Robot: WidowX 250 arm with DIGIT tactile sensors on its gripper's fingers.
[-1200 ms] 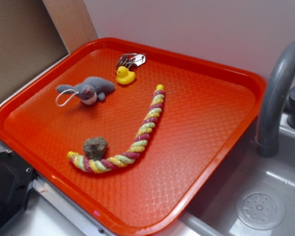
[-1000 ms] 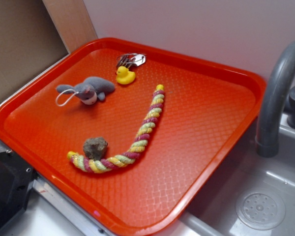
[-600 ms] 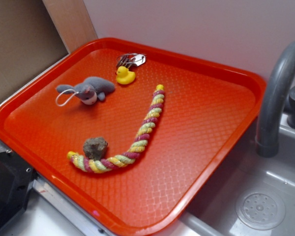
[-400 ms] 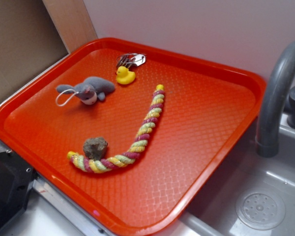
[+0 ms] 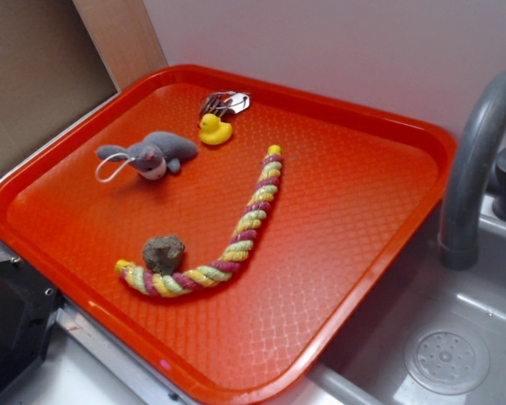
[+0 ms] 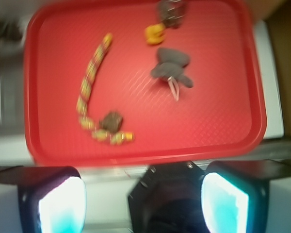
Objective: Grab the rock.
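Observation:
The rock (image 5: pixel 164 252), a small lumpy brown-grey stone, rests on the red tray (image 5: pixel 354 253) near its front left, touching the inner bend of a striped rope toy (image 5: pixel 228 245). In the wrist view the rock (image 6: pixel 111 121) lies far below and ahead of me, by the rope's end. My gripper (image 6: pixel 143 204) is high above the tray's near edge, jaws wide apart, nothing between the two pale fingers (image 6: pixel 62 206). The gripper does not show in the exterior view.
A grey plush animal with a white loop (image 5: pixel 148 155), a yellow duck (image 5: pixel 214 130) and a metal key bunch (image 5: pixel 224 103) sit at the tray's back left. A grey faucet (image 5: pixel 476 160) and sink drain (image 5: pixel 446 360) stand right. A black block (image 5: pixel 8 325) is front left.

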